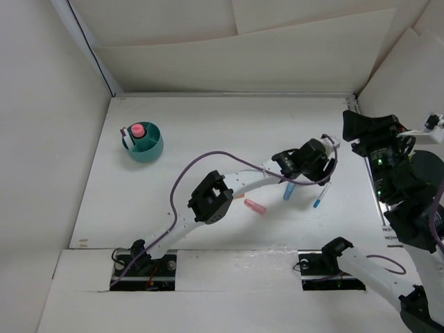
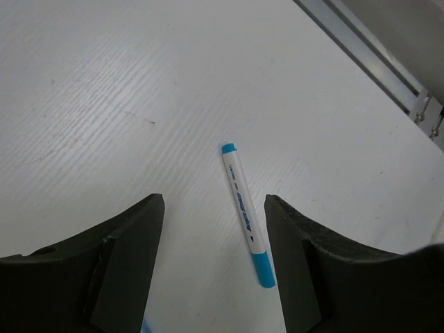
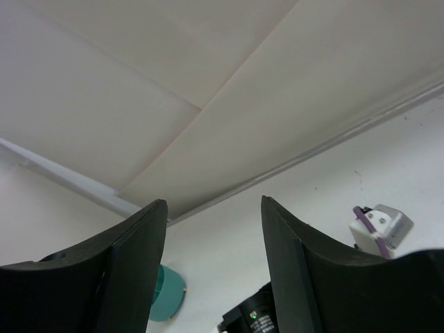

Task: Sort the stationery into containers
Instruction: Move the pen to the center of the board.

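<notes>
My left hand (image 2: 214, 208) hangs wide open w/ a finger each side of the blue-tipped pen (image 2: 246, 215) flat on the worktop (image 2: 104, 83), so I can pinch it for the teal cup (image 1: 147, 155) far left; right hand (image 3: 214, 208) open too, parked clear.

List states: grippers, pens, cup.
Left gripper: open, empty.
Right gripper: open, empty, raised.
Blue pen: loose, flat on table.
Pink marker: flat on table.
Light-blue piece: on table.
Cup: upright, pink-topped piece inside.
</notes>
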